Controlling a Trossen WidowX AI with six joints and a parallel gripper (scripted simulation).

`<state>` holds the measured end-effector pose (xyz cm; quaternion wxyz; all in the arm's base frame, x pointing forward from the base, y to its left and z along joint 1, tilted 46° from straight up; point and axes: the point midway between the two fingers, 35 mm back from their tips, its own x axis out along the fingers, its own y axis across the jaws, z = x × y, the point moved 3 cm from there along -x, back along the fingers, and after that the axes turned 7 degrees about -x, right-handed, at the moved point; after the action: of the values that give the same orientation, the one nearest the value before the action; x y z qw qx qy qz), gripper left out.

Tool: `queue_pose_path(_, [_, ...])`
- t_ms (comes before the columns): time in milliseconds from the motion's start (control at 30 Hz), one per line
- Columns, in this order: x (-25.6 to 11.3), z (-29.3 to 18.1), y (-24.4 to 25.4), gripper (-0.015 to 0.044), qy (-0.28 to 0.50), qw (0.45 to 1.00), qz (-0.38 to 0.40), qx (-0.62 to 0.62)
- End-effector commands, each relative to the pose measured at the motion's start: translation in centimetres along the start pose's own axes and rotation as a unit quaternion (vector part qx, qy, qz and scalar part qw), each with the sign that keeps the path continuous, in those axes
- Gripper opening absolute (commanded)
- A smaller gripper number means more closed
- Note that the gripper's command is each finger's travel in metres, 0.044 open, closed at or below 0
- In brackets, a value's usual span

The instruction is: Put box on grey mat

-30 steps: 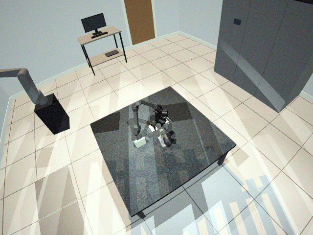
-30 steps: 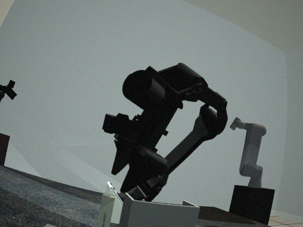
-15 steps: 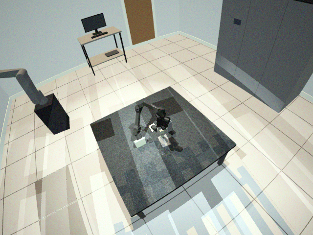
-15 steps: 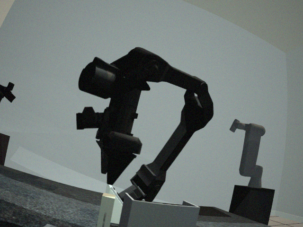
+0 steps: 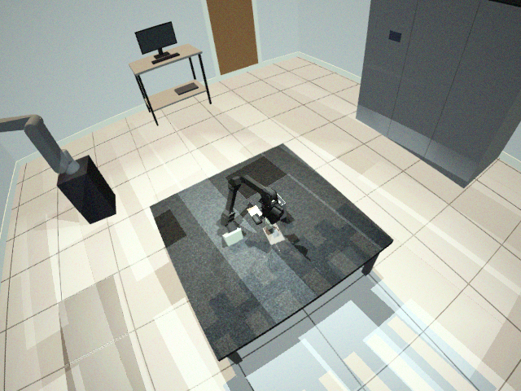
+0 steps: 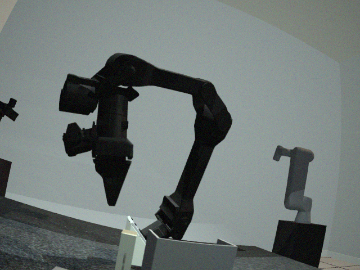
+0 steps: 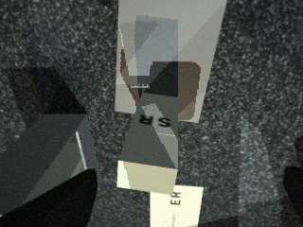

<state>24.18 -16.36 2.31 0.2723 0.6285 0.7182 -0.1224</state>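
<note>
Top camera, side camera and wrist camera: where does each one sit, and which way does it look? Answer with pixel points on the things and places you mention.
Top: high up, looking slanting down at the table point(image 5: 210, 294) point(image 6: 28, 235) point(image 7: 256, 95); the black arm point(image 5: 252, 183) point(image 6: 174, 81) shows from above.
Exterior: low beside the table, looking across; the arm and its claw point(image 6: 112, 203) point(image 7: 188, 176) show from the side.
Wrist: up by the claw, looking down; dark fingers poke in at both sides.
Top and exterior share a grey robot point(image 5: 44, 142) point(image 6: 299, 174) on a black block.

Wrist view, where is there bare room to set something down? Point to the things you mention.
Room shows on the dark tabletop point(image 5: 260, 278) point(image 6: 28, 247) point(image 7: 256, 61) right of the grey mat point(image 5: 275, 239) point(image 7: 204, 28), and right of the ER label point(image 7: 163, 203). It is crowded down the middle, where the SR box point(image 7: 148, 177) overlaps the mat in view, and left, at the grey container point(image 7: 28, 147).
</note>
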Motion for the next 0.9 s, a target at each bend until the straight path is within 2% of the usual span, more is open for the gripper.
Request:
queue_pose_path(0, [0.1, 0.1, 0.1, 0.044, 0.008, 1.0, 0.005, -0.001])
queue_pose_path(867, [3.8, 0.1, 0.6, 0.044, 0.062, 0.998, -0.008, 0.02])
